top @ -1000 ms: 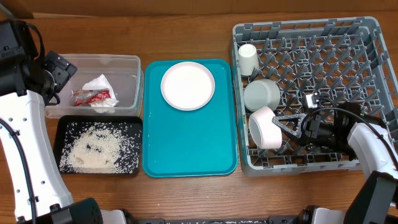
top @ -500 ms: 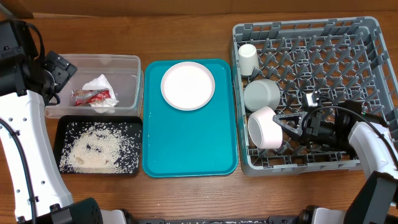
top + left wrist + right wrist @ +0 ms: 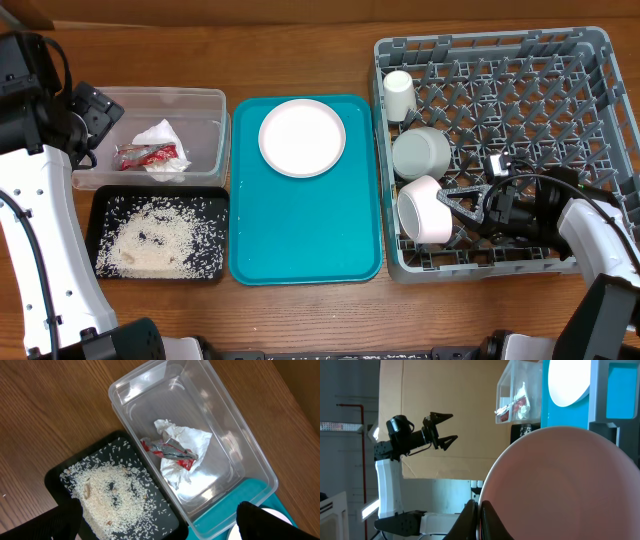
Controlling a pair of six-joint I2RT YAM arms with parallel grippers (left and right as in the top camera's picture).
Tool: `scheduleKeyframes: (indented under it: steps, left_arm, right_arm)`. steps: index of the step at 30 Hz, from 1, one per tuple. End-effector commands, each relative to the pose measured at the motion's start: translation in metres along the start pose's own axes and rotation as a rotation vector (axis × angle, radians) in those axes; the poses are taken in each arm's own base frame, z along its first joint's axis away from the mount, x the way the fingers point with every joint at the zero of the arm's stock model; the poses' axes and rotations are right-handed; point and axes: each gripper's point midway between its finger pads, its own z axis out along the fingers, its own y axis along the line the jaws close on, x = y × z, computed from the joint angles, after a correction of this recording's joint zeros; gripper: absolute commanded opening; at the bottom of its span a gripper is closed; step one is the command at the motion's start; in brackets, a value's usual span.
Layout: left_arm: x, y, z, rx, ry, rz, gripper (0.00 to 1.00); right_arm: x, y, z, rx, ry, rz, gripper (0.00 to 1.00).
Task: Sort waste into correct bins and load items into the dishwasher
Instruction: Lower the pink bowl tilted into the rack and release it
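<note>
We take the grey dish rack (image 3: 590, 60) as our marker. The white bowl (image 3: 418, 210) is inside it, in the corner on its left side nearest the robot. The right gripper (image 3: 450, 212) reaches in from the rack's middle with its jaws clamped on the bowl's wall. The left gripper (image 3: 453, 426) hangs well beyond the rack's left side, jaws spread and holding nothing

What could go wrong, as we judge it: the hold is a thin pinch at one edge, so the bowl could swivel or slip if it catches on the pegs (image 3: 520, 100). Letting go before it is wedged between them would let it roll or drop flat onto the rack's floor. The second bowl (image 3: 420, 152) lies just beside it, deeper into the rack, and a sideways nudge could knock it toward the cup (image 3: 398, 92) in the far left corner. The plate (image 3: 302, 137) lies outside the rack, to its left

The bowl is tipped on its side. Its base appears to face the rack's left wall and somewhat upward, its mouth toward the right gripper. Being round it has no true long axis; the line from base to mouth runs roughly along the rack's near wall
</note>
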Motion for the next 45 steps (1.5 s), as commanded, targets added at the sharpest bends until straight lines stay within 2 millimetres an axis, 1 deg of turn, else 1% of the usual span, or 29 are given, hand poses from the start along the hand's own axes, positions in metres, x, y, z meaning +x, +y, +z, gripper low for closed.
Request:
scheduleKeyframes:
  steps: [1, 8, 14, 19, 27, 29, 36, 40, 45]
  left_arm:
    - [-0.004, 0.002, -0.001, -0.01, -0.012, -0.025, 1.0]
    - [-0.004, 0.002, -0.001, -0.01, -0.013, -0.025, 1.0]
    - [-0.004, 0.002, -0.001, -0.01, -0.012, -0.025, 1.0]
    - [-0.004, 0.002, -0.001, -0.01, -0.013, -0.025, 1.0]
    - [-0.004, 0.002, -0.001, -0.01, -0.012, -0.025, 1.0]
    - [-0.004, 0.002, -0.001, -0.01, -0.012, -0.025, 1.0]
    - [-0.004, 0.002, -0.001, -0.01, -0.012, -0.025, 1.0]
    - [-0.004, 0.003, -0.001, -0.01, -0.013, -0.026, 1.0]
    - [-0.004, 0.002, -0.001, -0.01, -0.013, -0.025, 1.0]
  right_arm:
    - [0.0, 0.005, 0.001, -0.034, -0.005, -0.029, 0.04]
    - [0.001, 0.003, 0.001, -0.022, -0.002, -0.047, 0.04]
    - [0.002, 0.006, 0.001, -0.034, -0.005, 0.009, 0.04]
    - [0.0, 0.004, 0.001, -0.029, -0.004, -0.027, 0.05]
    - [0.0, -0.008, 0.0, 0.037, 0.012, -0.063, 0.16]
    - [-0.003, -0.008, -0.002, 0.037, 0.001, -0.076, 0.18]
    - [-0.014, -0.01, -0.014, 0.044, -0.053, -0.1, 0.19]
    - [-0.023, -0.011, -0.026, 0.053, -0.102, -0.122, 0.22]
    - [-0.036, -0.012, -0.045, 0.065, -0.179, -0.136, 0.23]
